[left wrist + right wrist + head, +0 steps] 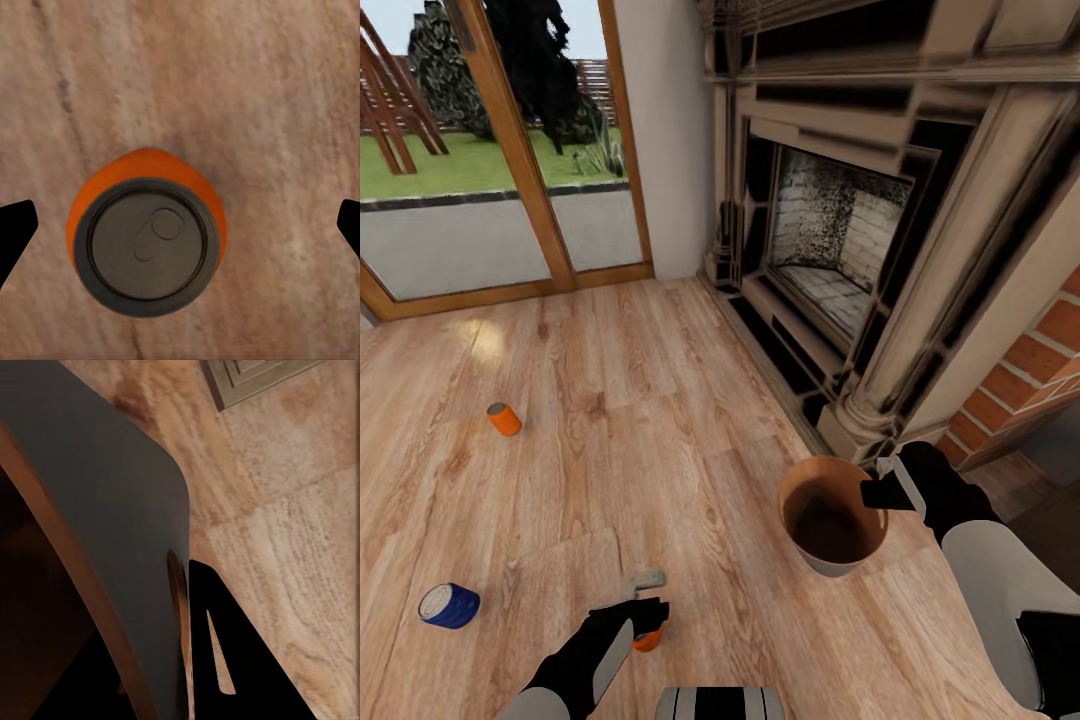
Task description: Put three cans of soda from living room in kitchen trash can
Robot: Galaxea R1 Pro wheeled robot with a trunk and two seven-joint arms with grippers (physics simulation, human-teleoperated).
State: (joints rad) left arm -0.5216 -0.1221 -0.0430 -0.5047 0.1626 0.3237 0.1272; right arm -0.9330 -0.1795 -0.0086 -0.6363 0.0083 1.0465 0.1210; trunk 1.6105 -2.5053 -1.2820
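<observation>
One orange soda can (pixel 146 232) stands upright on the wood floor, its grey top facing the left wrist camera. My left gripper (pixel 182 229) hangs open right above it, one fingertip on each side and clear of the can; in the head view the same can (pixel 648 638) peeks out below that gripper (pixel 645 608). A second orange can (pixel 504 418) lies further out to the left. The dark blue can (pixel 449 605) stands upright near the left edge. My right gripper (pixel 885 490) is shut on the rim of the trash can (pixel 832 515), whose grey wall (pixel 97 510) is seen close up.
The stone fireplace (pixel 840 250) with its raised hearth runs along the right, with a red brick wall (pixel 1040 360) beside it. Wood-framed glass doors (pixel 500 150) close the far side. Open wood floor (pixel 640 400) lies between the cans and the bin.
</observation>
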